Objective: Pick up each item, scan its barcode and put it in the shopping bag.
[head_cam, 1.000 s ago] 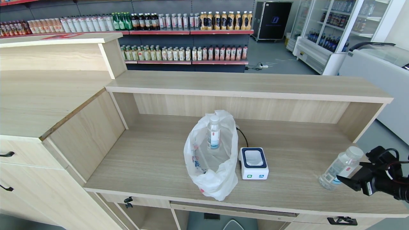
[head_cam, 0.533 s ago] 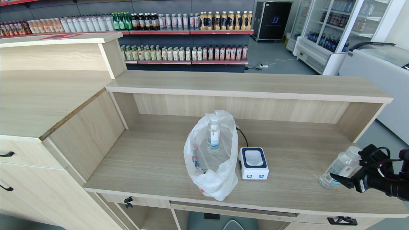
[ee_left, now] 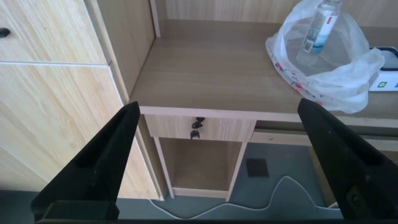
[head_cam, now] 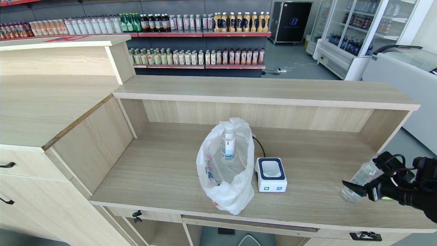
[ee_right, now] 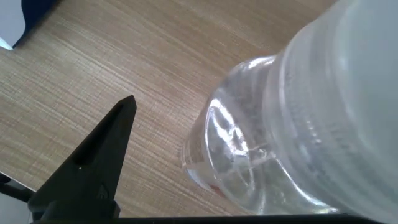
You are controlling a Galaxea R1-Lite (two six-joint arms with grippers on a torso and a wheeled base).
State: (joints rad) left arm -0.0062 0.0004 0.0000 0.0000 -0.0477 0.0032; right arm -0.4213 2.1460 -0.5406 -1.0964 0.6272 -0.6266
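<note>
Right hand (head_cam: 362, 173) has advanced, straddling the bottle (head_cam: 358, 178).

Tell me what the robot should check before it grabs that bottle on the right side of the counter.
1. The right gripper is open, with a finger on either side of the bottle: ok.
2. Which way the barcode faces: cannot tell.
3. The scanner window is uncovered: ok.
4. The bag mouth is open, with room beside the second bottle standing inside: ok.
5. The left gripper is open and well away from the bag: ok.
</note>
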